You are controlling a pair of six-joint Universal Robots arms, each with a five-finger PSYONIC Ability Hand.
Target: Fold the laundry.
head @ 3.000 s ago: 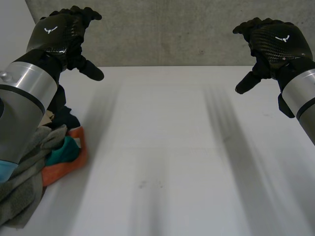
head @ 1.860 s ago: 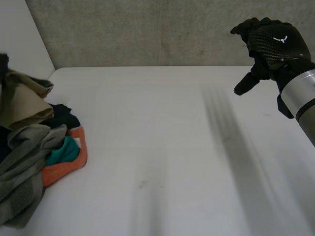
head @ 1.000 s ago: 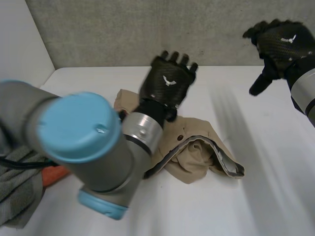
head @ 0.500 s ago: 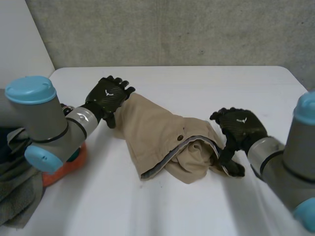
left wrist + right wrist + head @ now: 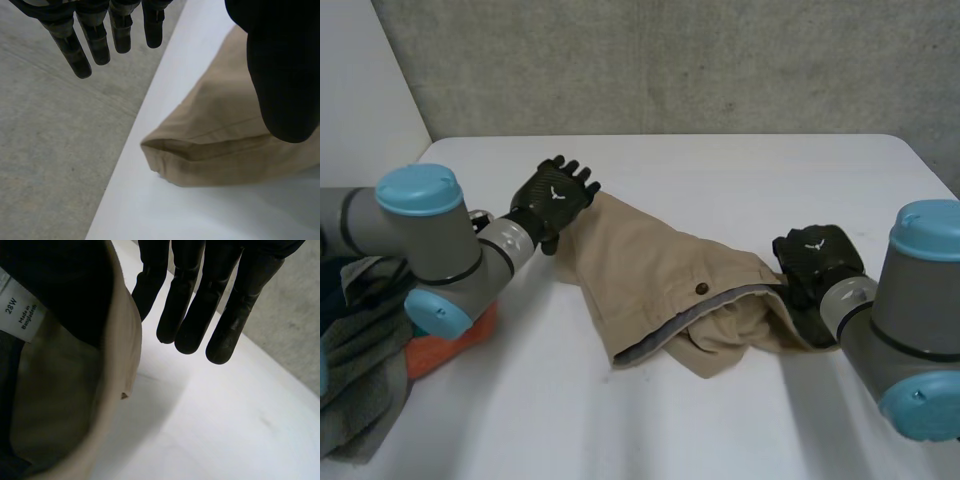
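My left hand (image 5: 555, 197) has its fingers (image 5: 100, 45) straight and clear of the thumb, with the hem (image 5: 200, 155) of the tan trousers (image 5: 650, 270) just beneath. My right hand (image 5: 817, 262) also has straight fingers (image 5: 190, 325), the waistband (image 5: 120, 355) beside its thumb. Neither hand clamps the cloth, so I judge that a flattening pull could slip off.

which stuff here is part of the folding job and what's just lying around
Part of the job:
tan garment
left hand, at its leg hem
right hand, at its waistband
clothes pile beside the left arm, not yet folded

Just there:
white table
concrete wall behind it
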